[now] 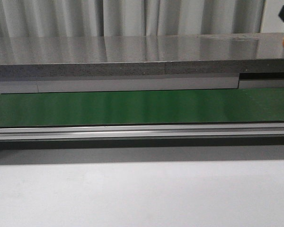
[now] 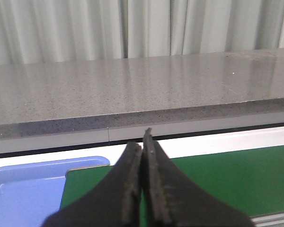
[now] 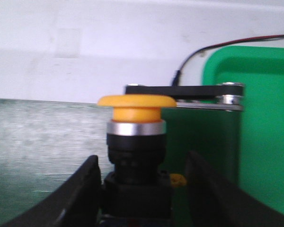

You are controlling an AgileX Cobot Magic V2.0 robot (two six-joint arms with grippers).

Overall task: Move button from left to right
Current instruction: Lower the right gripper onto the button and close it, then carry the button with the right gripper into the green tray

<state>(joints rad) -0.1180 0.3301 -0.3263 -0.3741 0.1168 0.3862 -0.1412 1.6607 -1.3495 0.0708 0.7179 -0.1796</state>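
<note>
The button [image 3: 136, 142] sits sideways between my right gripper [image 3: 139, 189] fingers, clamped at its black body, above the green belt [image 3: 255, 118]. A loose grip could tip it. My left gripper [image 2: 142, 189] is clenched empty.

1. White surface [image 1: 142, 194] spans the foreground.
2. Green belt [image 1: 132, 108] runs across it, edged by an aluminium rail [image 1: 142, 131].
3. Blue tray [image 2: 23, 189] sits at the belt's left end.
4. Grey speckled counter [image 1: 109, 54] behind.
</note>
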